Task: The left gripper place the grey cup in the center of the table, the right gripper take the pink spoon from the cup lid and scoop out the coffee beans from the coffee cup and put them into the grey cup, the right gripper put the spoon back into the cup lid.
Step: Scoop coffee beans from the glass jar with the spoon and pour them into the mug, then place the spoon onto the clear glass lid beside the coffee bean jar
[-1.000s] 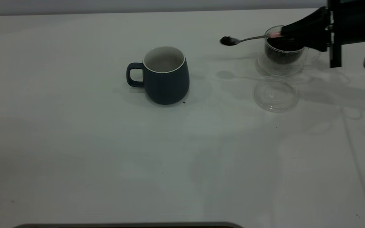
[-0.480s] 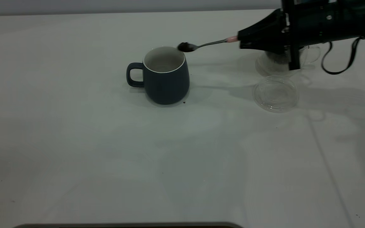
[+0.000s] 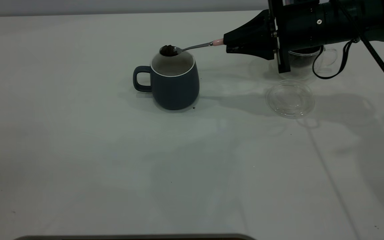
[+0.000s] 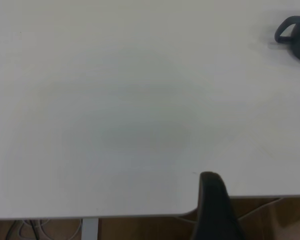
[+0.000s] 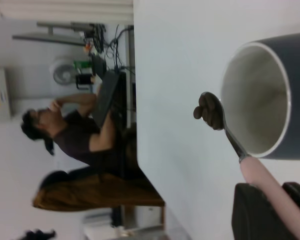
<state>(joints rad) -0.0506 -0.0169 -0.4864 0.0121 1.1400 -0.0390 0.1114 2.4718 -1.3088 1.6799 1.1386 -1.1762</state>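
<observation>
While stretched level | right pincer (image 3: pixel 227 42) clamps pink spoon (image 3: pixel 192 46) | bowl over grey cup (image 3: pixel 173 79)

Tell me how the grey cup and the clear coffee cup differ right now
The grey cup is opaque with a pale inside; the coffee cup is see-through. The grey cup stands in open view mid-table with the loaded pink spoon over its rim; the coffee cup sits farther right, largely hidden behind the right gripper. The grey cup's handle points left, the coffee cup's right. Both stand upright on the table.
</observation>
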